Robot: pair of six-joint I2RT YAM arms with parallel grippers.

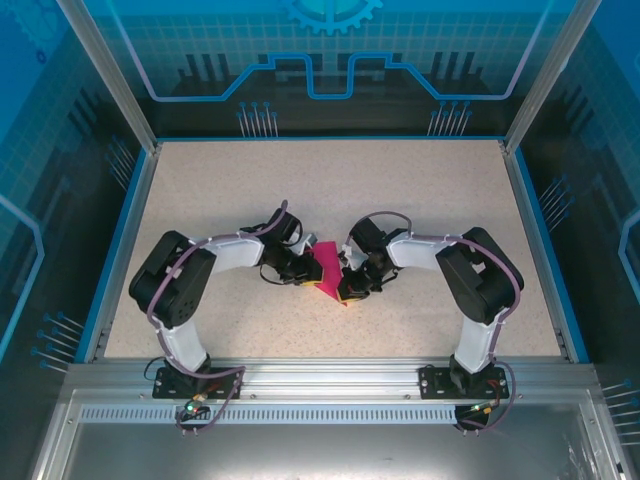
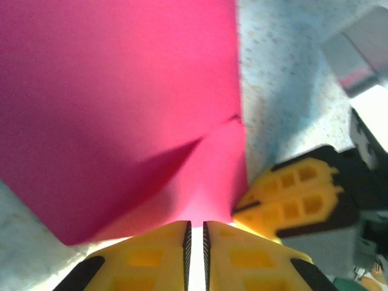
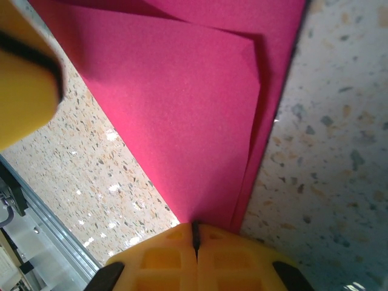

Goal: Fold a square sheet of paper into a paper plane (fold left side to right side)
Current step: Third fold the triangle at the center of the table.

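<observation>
The square sheet of paper (image 1: 327, 268) is magenta-pink and lies mid-table between both arms, folded so one layer covers another. My left gripper (image 1: 305, 275) reaches it from the left. In the left wrist view the jaws (image 2: 195, 223) stand almost together on a raised edge of the paper (image 2: 121, 109), whose flap casts a shadow. My right gripper (image 1: 352, 285) comes in from the right. Its jaws (image 3: 195, 225) are fully shut, tips set on the near corner of the paper (image 3: 194, 109), where two flat layers show. One right finger (image 2: 285, 200) sits beside the left jaws.
The speckled table (image 1: 400, 190) is bounded by a blue rim (image 1: 120, 250) at the sides and back. A metal rail (image 1: 320, 380) with both arm bases runs along the near edge. A yellow finger of the left gripper (image 3: 24, 79) shows blurred beside the paper.
</observation>
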